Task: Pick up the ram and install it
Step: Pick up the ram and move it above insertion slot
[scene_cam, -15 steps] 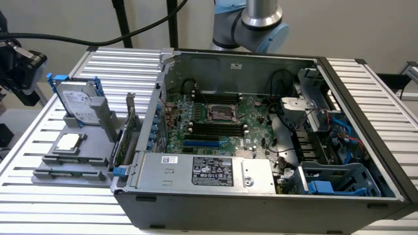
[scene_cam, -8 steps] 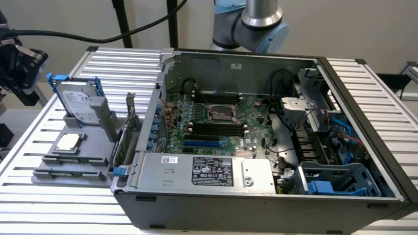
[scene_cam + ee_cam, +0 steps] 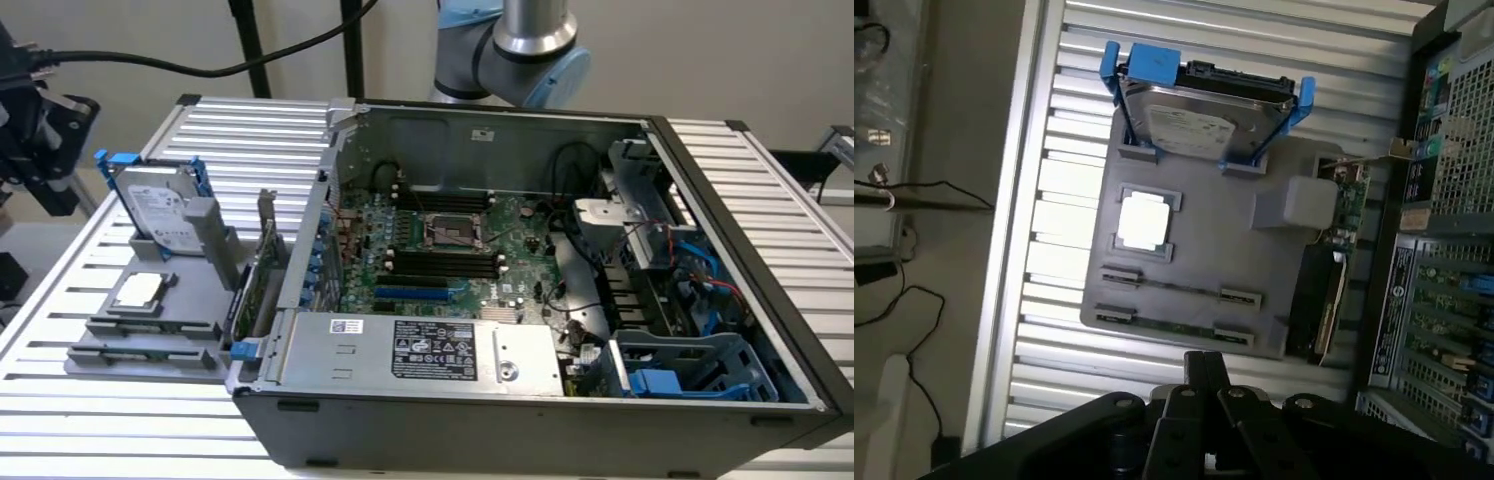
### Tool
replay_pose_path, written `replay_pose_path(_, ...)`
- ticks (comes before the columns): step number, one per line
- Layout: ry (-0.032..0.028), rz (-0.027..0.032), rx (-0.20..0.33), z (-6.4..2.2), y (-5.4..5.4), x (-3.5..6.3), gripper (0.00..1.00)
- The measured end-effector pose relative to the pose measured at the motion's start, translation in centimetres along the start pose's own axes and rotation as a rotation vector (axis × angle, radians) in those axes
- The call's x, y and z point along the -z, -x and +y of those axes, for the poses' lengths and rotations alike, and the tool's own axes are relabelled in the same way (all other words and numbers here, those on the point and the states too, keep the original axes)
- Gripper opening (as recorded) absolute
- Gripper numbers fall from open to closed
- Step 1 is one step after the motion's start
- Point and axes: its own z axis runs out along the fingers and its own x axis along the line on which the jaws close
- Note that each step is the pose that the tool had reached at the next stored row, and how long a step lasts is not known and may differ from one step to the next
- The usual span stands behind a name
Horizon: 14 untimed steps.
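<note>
The ram (image 3: 1172,325) is a thin green stick standing on edge between two clips of the grey holder tray (image 3: 1274,290). A second thin stick (image 3: 1179,289) stands in the row beside it. In the exterior view the ram rows (image 3: 144,329) lie at the near end of the tray (image 3: 187,290), on the exterior view's left of the open computer case (image 3: 534,420). My gripper (image 3: 1205,362) hangs well above the tray's ram end, shut with nothing between its fingers. The black motherboard slots (image 3: 441,263) lie inside the case.
On the tray are a silver hard drive in a blue frame (image 3: 1199,115), a square processor chip (image 3: 1144,220) and an upright expansion card (image 3: 1332,260) next to the case wall. A power supply (image 3: 420,350) and cables fill the case's near side. The robot arm (image 3: 527,45) rises behind the case.
</note>
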Motion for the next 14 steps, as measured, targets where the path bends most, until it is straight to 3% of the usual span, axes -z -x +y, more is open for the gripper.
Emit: replay_pose_path(14, 0.0051, 0.0094, 0.254, 0.0, 0.0, -0.02, 0.11)
